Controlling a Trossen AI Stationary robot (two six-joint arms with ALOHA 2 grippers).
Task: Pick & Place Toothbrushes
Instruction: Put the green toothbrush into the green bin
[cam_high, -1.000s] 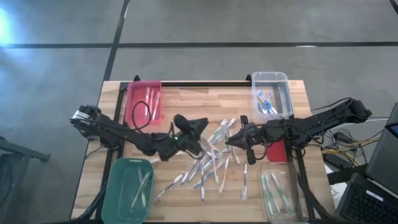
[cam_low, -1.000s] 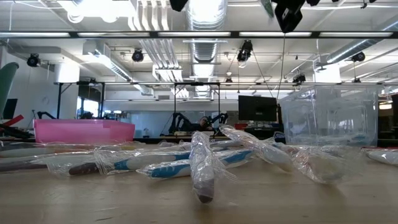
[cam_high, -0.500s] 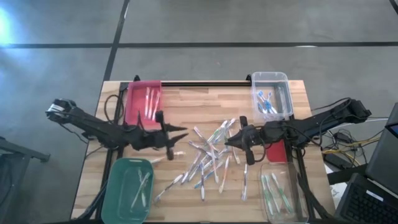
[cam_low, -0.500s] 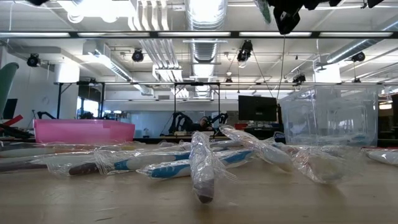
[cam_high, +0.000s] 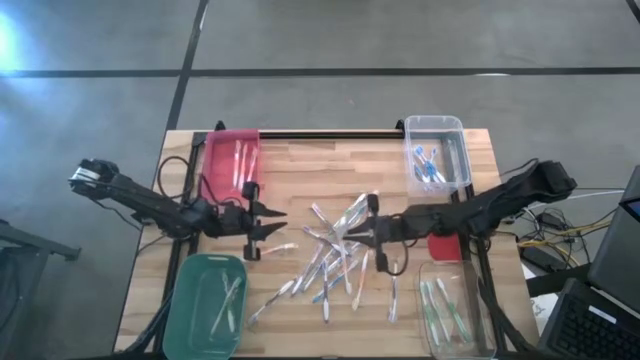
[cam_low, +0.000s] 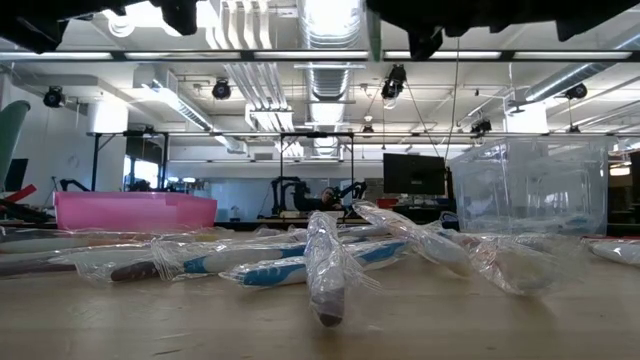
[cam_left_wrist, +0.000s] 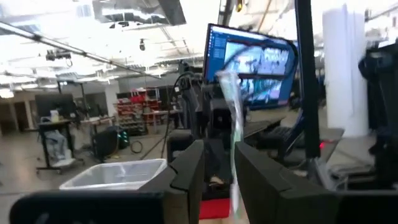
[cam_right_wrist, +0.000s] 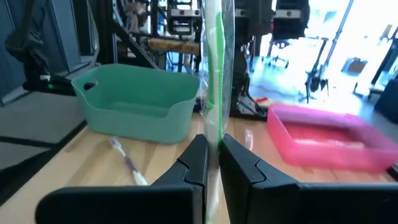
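Note:
Several wrapped toothbrushes (cam_high: 335, 255) lie in a loose pile mid-table, and the low view shows them close up (cam_low: 325, 265). My right gripper (cam_high: 366, 232) hovers at the pile's right side, pointing toward the table's left edge. It is shut on a green toothbrush (cam_right_wrist: 214, 74) in a clear wrapper. My left gripper (cam_high: 275, 215) hangs left of the pile, pointing right. It is open with nothing between its fingers (cam_left_wrist: 186, 177). Through their gap I see the right gripper's toothbrush (cam_left_wrist: 231, 124) farther off. My right gripper pinches the green toothbrush between its two fingers at a low point of its wrapped shaft (cam_right_wrist: 214, 134). The fingers come in level from the table's right side and lie across it. The toothbrush stands upright above the fingers, lifted clear of the table.
A pink bin (cam_high: 232, 160) stands far left and a green bin (cam_high: 208, 300) near left. Clear bins holding toothbrushes stand far right (cam_high: 437, 150) and near right (cam_high: 455, 305). A red object (cam_high: 445, 245) lies under the right arm. A black rail (cam_high: 330, 133) runs along the far edge.
My left gripper has drawn back from the pile toward the table's left edge, sinking a little and rolling about its own axis, its finger gap unchanged. My right gripper, still shut on the green toothbrush, has moved a little toward the table's left and down.

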